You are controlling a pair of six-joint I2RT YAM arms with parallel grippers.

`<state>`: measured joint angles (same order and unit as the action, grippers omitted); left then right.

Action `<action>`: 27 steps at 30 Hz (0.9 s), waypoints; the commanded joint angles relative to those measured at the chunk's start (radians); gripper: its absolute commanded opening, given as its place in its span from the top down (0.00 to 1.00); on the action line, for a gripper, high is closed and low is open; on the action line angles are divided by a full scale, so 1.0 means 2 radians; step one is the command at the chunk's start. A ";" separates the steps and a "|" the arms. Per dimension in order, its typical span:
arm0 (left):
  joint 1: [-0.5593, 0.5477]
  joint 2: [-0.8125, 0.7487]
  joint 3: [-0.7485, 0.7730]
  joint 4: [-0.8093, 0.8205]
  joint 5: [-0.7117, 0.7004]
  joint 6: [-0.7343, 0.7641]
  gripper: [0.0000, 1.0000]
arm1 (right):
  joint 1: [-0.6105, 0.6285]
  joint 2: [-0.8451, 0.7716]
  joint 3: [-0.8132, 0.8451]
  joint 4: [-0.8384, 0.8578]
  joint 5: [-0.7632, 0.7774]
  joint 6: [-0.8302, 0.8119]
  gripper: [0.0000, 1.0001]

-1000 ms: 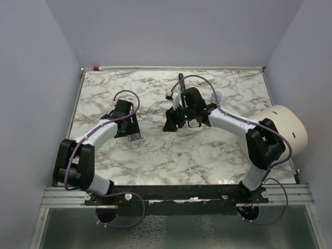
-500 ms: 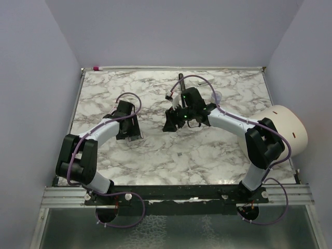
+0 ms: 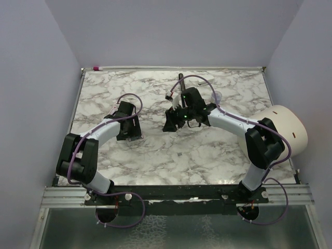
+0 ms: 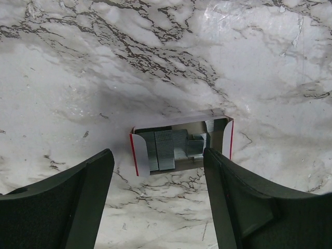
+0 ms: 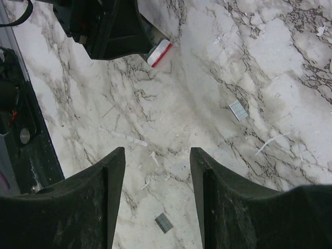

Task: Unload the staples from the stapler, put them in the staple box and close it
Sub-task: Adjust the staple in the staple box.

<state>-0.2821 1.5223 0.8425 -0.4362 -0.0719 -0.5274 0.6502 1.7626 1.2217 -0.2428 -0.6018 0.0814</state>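
The stapler is a thin black bar lying at the back of the table, its near end hidden behind my right arm. Small strips of staples lie on the marble in the right wrist view, one at the right and one between the fingers. My right gripper is open and empty above the table, in front of the stapler. My left gripper is open and empty. It hovers just short of a small open white box with red edges that holds grey staple strips.
A large white rounded object stands at the right edge. A pink-capped marker lies at the back left corner. Walls close in on three sides. The box's red edge and the left gripper show in the right wrist view.
My left arm has shifted slightly, its gripper lowering a little towards the box. The right arm has not visibly moved.
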 commanded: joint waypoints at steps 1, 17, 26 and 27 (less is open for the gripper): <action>-0.003 0.005 -0.001 0.004 0.005 0.000 0.27 | -0.001 -0.004 0.003 0.004 -0.012 -0.006 0.46; -0.005 0.019 0.004 0.006 0.007 0.001 0.25 | -0.002 -0.004 0.002 0.005 -0.012 -0.006 0.46; -0.004 0.019 0.005 0.003 0.002 0.001 0.26 | -0.001 -0.004 0.002 0.004 -0.014 -0.006 0.46; -0.004 0.019 0.005 0.003 0.002 0.001 0.25 | -0.001 -0.005 0.003 0.004 -0.014 -0.006 0.46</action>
<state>-0.2859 1.5379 0.8433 -0.4355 -0.0719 -0.5255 0.6502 1.7626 1.2217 -0.2428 -0.6029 0.0814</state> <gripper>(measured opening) 0.740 0.535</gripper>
